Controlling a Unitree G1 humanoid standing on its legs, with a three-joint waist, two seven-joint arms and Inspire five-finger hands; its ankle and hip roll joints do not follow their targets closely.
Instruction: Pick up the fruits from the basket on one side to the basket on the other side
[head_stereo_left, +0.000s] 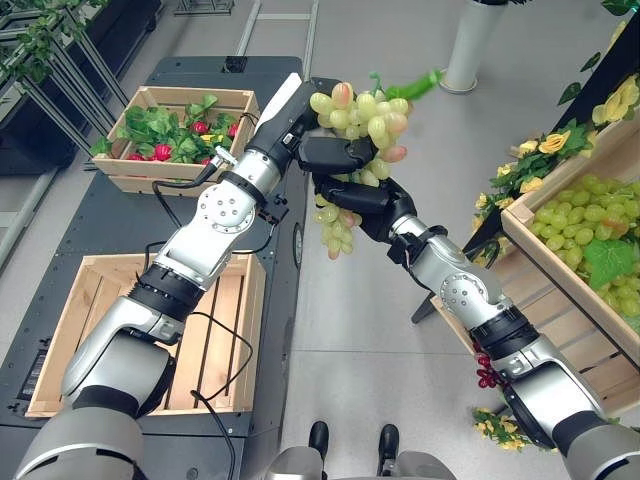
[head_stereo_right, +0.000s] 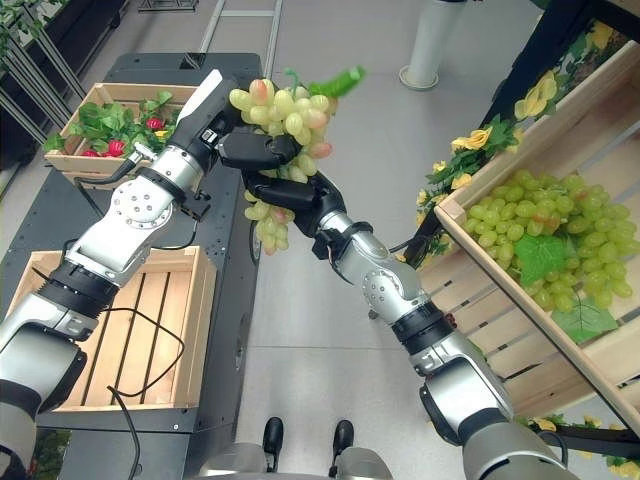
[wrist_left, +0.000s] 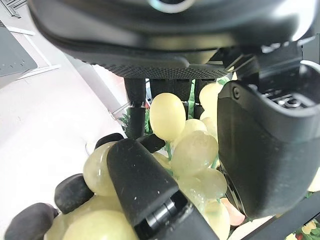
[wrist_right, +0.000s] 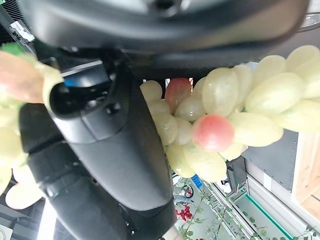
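Grapes (head_stereo_left: 362, 115) held between both hands, mid-air.
Left hand (head_stereo_left: 335, 153) and right hand (head_stereo_left: 355, 197) both curl round the bunch, between the crates.

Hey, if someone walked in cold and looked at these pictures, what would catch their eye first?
The bunch of green grapes, held in mid-air above the floor between the two sides, with the left hand and right hand both closed on it. Next, the heap of grapes in the wooden crate on the robot's right, and the empty slatted crate on its left.
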